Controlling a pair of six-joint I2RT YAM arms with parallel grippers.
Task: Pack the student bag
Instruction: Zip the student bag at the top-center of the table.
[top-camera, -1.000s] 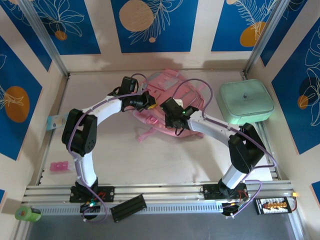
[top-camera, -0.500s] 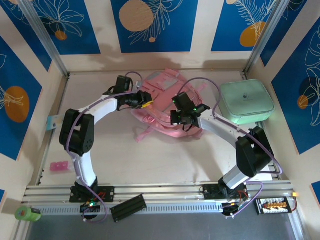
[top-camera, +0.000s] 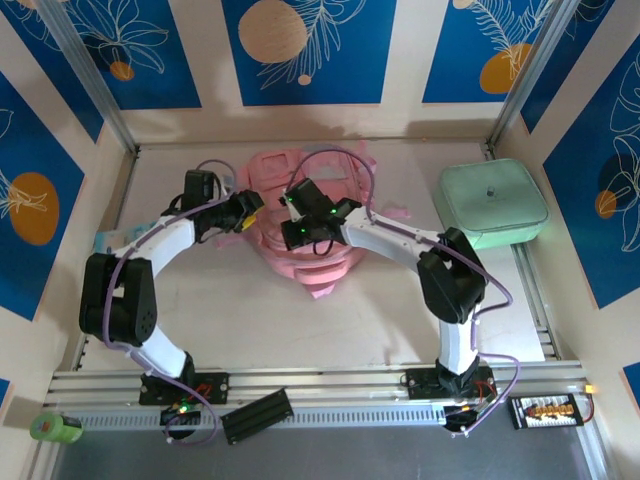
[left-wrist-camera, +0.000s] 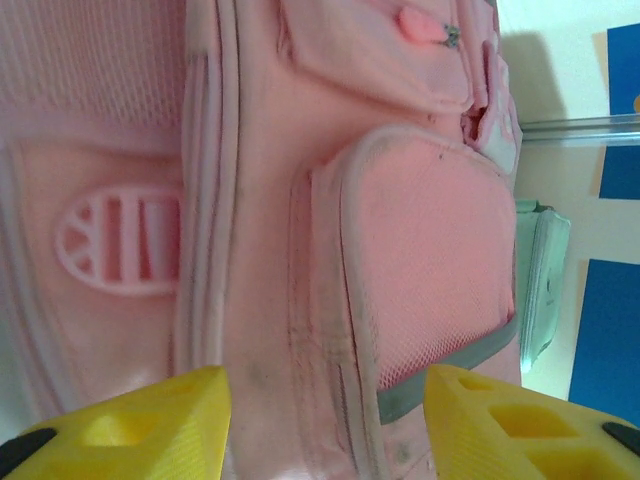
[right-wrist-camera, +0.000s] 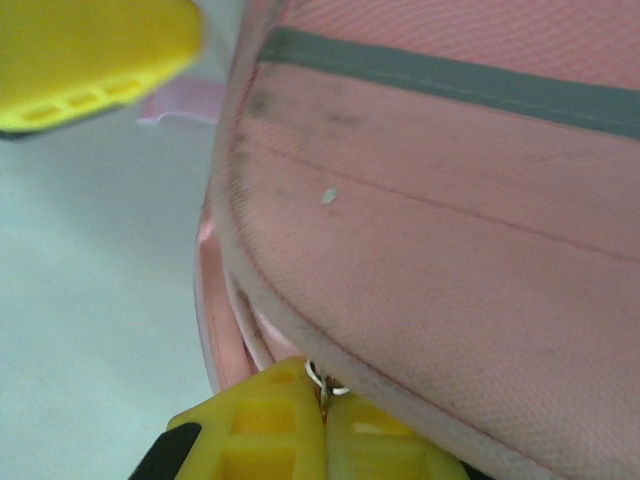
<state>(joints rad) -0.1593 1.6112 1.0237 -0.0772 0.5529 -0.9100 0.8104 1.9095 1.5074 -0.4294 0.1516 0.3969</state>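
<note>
Top external view: student bag (top-camera: 320, 268) lies flat on the table (top-camera: 300, 335), mid-table toward the back wall, with both arms reaching onto it. Left gripper (top-camera: 247, 212) sits at the bag's left edge. In the left wrist view its yellow fingers (left-wrist-camera: 130, 420) are spread wide with only bag fabric ahead, so it is released. Right gripper (top-camera: 298, 230) is over the bag's middle. In the right wrist view its fingers (right-wrist-camera: 250, 430) are pressed together with a small metal zip pull (right-wrist-camera: 325, 380) pinched at the tips, so it is clenched on the pull, at a seam below a grey trim band. Progress, as a judgement: early. The front pockets seen from the left wrist look zipped, no compartment gapes, and nothing shows inside. Mint-green case (top-camera: 493, 203) sits well apart on the right, not packed. Left to do: draw the zip open, load contents, close. Markings: no legible text. A pink rubber badge (left-wrist-camera: 115, 245) on the bag carries raised bars, no letters I can read. The wall panels (top-camera: 300, 50) bear a leaf-and-circle print, no writing.
</note>
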